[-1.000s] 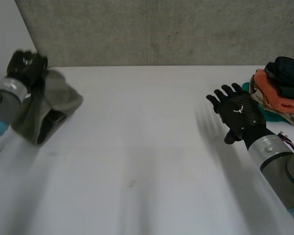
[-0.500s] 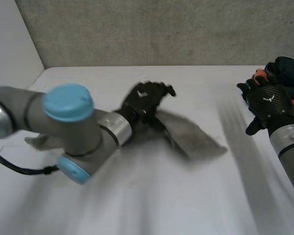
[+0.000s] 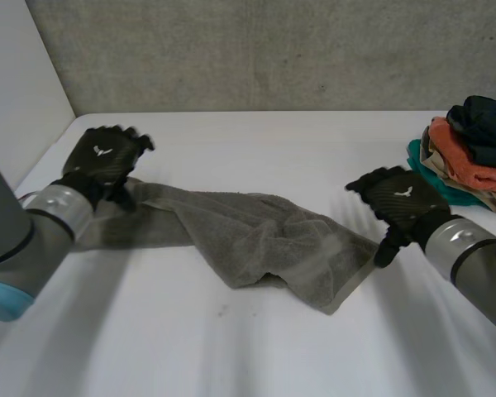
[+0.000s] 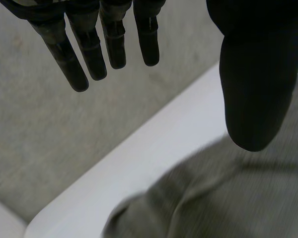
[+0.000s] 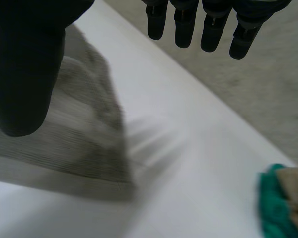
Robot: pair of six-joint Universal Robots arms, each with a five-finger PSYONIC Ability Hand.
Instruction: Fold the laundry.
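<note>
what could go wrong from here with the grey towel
1. The grey towel lies bunched with overlapping creases, so folding it as it is would likely come out lumpy.
2. The left hand at its left end and the right hand beside its right corner are both open; a pull to spread it may slip.
3. The pile of clothes sits just behind the right hand and could get knocked.

Grey-olive towel (image 3: 256,236); orange, teal, seemingly navy pile (image 3: 467,161); white table (image 3: 231,356).
</note>
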